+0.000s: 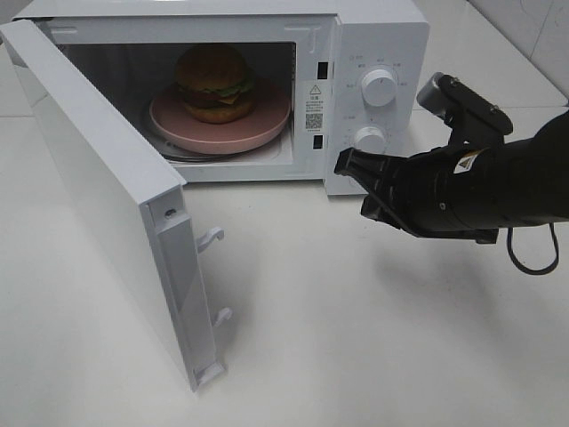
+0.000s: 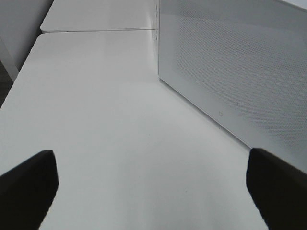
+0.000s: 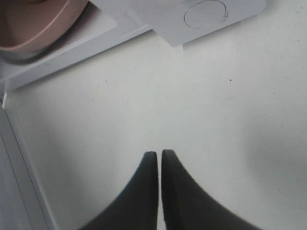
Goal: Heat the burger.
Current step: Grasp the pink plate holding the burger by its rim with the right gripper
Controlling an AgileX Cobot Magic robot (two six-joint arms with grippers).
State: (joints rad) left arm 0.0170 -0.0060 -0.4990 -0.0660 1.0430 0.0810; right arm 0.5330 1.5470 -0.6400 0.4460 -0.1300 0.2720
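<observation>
Burger (image 1: 213,83) on plate (image 1: 271,124) inside microwave (image 1: 382,36), door (image 1: 98,196) open; right gripper (image 3: 159,154) closed, empty, near lower dial (image 1: 370,140); left gripper (image 2: 151,160) wide open, empty

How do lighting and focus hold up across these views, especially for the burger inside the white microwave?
Exterior high: even light; the golden-bun burger on the round pink plate sits in the dimmer cavity of the white microwave but reads clearly. Left wrist: the open left gripper is out of focus. Right wrist: the shut right gripper is soft-edged.
</observation>
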